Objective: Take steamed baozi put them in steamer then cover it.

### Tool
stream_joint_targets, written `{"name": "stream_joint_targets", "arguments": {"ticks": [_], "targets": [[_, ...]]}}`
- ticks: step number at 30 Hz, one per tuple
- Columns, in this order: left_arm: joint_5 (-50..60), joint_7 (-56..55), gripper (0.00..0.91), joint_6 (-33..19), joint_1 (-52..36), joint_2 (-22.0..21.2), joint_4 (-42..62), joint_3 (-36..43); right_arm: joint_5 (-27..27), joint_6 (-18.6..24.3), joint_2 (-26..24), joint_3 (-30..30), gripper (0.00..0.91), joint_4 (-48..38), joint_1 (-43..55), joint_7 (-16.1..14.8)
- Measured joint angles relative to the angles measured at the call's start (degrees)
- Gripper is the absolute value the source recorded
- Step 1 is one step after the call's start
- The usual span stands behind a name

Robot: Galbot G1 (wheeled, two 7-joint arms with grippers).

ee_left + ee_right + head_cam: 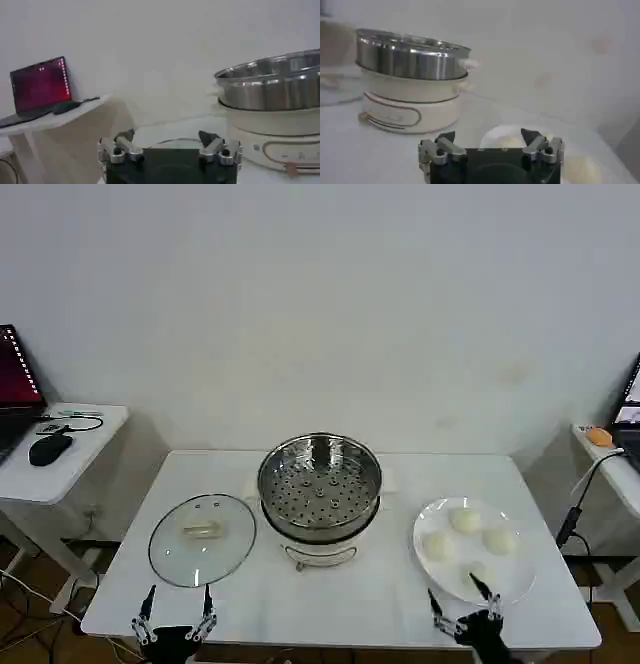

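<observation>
The steamer (320, 481), a shiny perforated basket on a white cooker base, stands mid-table and holds nothing. The cover (202, 539), a clear glass lid with a pale handle, lies flat to its left. Several steamed baozi (465, 520) rest on a white plate (425, 524) to its right. My left gripper (178, 594) is open at the front edge, just short of the cover (175, 141). My right gripper (452, 587) is open over the plate's near rim, beside the nearest baozi (497, 137). In the wrist views, the left gripper (166, 136) and right gripper (489, 135) hold nothing.
A side table (60, 469) at the left carries a laptop (40, 85) and a mouse (50, 448). Another side table (610, 469) at the right has an orange object and a dangling cable (575, 519). The white work table (350, 604) has bare surface in front of the steamer.
</observation>
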Motion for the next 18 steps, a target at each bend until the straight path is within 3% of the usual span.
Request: {"name": "stream_joint_targets", "arguments": {"ticks": [4,11,18], "targets": [[0.99,0.45,0.907,0.84,0.00,-0.24,-0.07,0.13,-4.66,-3.84,-5.01,2.04,0.907,-0.95,4.65,-5.59],[2.67,0.63,0.907,1.56,0.74,-0.64,0.15,0.49,-14.31,-7.85,-16.52,3.57,0.907,-3.72,13.27,-20.07],[4.20,0.38,0.907,1.19,1.11,-0.93,0.53,0.80,-21.07,-7.84,-26.86,-3.84,0.907,-10.18,26.94,-34.49]]}}
